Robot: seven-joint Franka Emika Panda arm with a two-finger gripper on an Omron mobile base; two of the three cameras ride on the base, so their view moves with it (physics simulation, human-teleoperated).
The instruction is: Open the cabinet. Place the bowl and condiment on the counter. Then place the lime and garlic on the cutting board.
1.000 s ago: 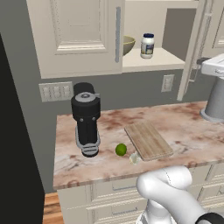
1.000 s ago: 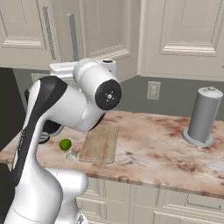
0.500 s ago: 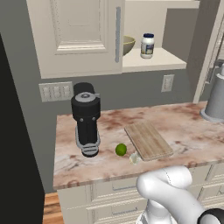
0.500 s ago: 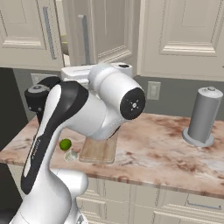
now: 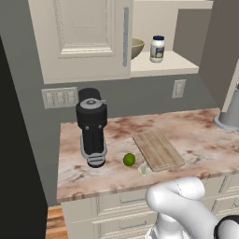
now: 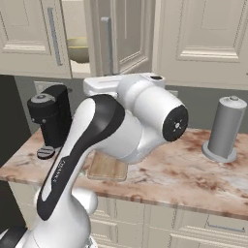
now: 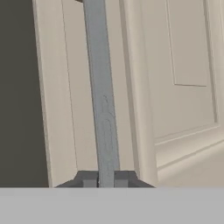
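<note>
The cabinet [image 5: 84,37] has its left door closed and its right door [image 6: 127,34] swung open. In the hand view my gripper [image 7: 106,179] is shut on the right door's vertical metal bar handle [image 7: 101,96], which runs up between the two dark fingertips. Inside on the shelf sit the olive-yellow bowl [image 5: 136,47] and the white condiment [image 5: 158,48] jar with a blue lid. On the marble counter [image 5: 196,128] the lime [image 5: 129,159] and the pale garlic [image 5: 144,169] lie just left of the cutting board [image 5: 158,149].
A black coffee machine [image 5: 92,126] stands on the counter's left part. At the right stands a grey cylinder on a round base [image 6: 223,128]. My white arm [image 6: 121,121] hides much of the counter in the right base view. Cream drawers run below the counter.
The right cabinet door has swung further open with my gripper on its handle. My arm has shifted right in the right base view. The counter items have not moved.
</note>
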